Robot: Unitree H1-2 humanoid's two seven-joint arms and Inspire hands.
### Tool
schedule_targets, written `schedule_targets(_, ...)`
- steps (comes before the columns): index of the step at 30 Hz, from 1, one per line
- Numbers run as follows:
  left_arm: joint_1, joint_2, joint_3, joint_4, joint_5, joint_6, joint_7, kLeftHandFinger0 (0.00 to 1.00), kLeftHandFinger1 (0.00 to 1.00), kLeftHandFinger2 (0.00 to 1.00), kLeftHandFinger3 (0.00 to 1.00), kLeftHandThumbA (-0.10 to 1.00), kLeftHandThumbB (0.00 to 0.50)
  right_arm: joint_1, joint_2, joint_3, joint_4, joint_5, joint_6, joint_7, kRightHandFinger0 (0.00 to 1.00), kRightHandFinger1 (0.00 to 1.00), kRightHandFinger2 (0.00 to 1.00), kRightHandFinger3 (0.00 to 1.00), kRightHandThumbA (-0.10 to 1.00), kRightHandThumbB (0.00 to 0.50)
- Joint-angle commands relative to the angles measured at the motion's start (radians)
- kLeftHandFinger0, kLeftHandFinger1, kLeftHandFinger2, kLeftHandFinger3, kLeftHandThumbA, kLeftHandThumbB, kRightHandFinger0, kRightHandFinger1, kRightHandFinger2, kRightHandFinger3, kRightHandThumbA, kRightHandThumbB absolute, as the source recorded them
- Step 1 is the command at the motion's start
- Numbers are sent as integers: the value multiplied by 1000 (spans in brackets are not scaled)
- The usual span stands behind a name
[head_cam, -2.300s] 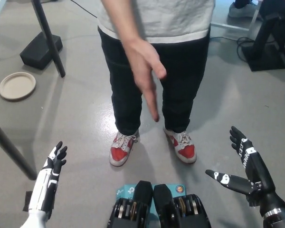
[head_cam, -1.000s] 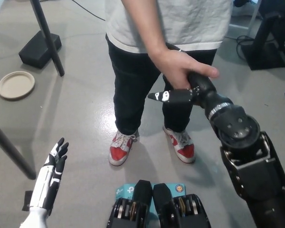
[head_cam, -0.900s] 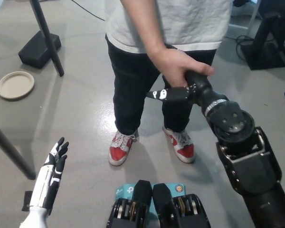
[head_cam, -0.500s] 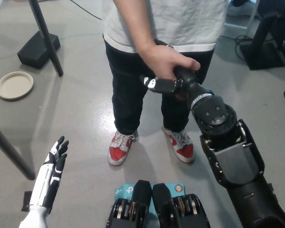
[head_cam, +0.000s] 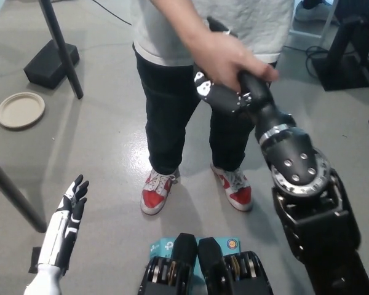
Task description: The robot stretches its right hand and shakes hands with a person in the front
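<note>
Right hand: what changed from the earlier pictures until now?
The right hand rose from low at the right and reached forward; the person's hand clasped it, and both have lifted. The left hand stayed low and open; the plate stayed put.

Right hand: black, arm extended forward, clasped in person's hand. Left hand: white, low, fingers straight, empty.

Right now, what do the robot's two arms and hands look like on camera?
The right hand is black with a white patch, on a thick black arm with a silver wrist ring and a round grey joint studded with bolts. The left hand has black fingers on a slim white forearm.
</note>
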Motion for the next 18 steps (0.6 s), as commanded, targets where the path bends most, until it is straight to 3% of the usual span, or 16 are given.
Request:
schedule_targets(1,-20,19,4,-34,-2,-10,3,1000,1000,1000,1000,1000,95,14,-27,10,-262,-12,53,83,1000,1000,1000,1000,319,175)
schedule_targets(6,-27,22,11,-45,-13,10,-2,1000,1000,1000,1000,1000,74,24,22,-13,-626,-15,53,187,1000,1000,1000,1000,400,195)
schedule_targets(9,-25,26,9,-38,-21,-4,-8,1000,1000,1000,1000,1000,53,30,42,-6,-721,-13,53,194,1000,1000,1000,1000,370,193)
schedule_targets(13,-24,26,7,-35,-23,-5,-11,1000,1000,1000,1000,1000,41,30,19,-15,-573,-66,53,212,1000,1000,1000,1000,320,179)
schedule_targets(17,-25,21,4,-36,-19,1,-7,1000,1000,1000,1000,1000,48,-6,-14,4,-240,-81,53,147,1000,1000,1000,1000,200,178)
schedule_targets(18,-24,20,3,-37,-19,3,-6,1000,1000,1000,1000,1000,52,-21,-14,4,-165,-87,53,144,1000,1000,1000,1000,217,182)
